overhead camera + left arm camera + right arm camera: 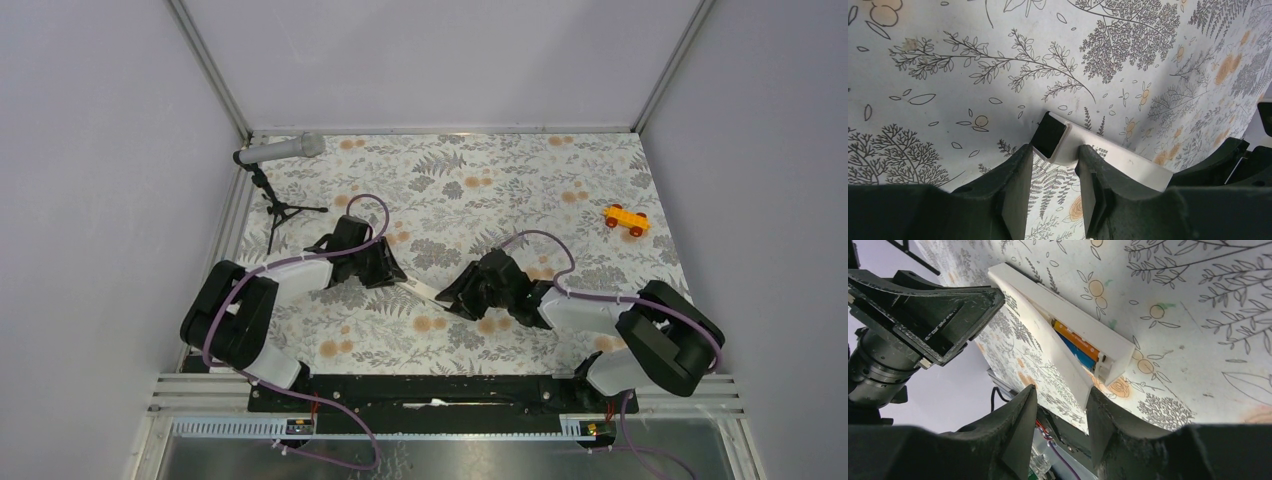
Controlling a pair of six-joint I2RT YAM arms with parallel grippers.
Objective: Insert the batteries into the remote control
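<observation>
The white remote control lies on the flowered cloth between my two grippers. In the right wrist view its slot is uncovered, with an orange battery and a blue battery lying in it. The long white cover rests slanted against the remote's near side. Its end is just off my right gripper, which stands open and holds nothing. My left gripper pinches the remote's other end, the one with the dark window, between its fingertips.
A grey microphone on a black tripod stands at the back left. An orange-yellow toy car sits at the back right. Grey walls close in three sides, and a black rail runs along the near edge.
</observation>
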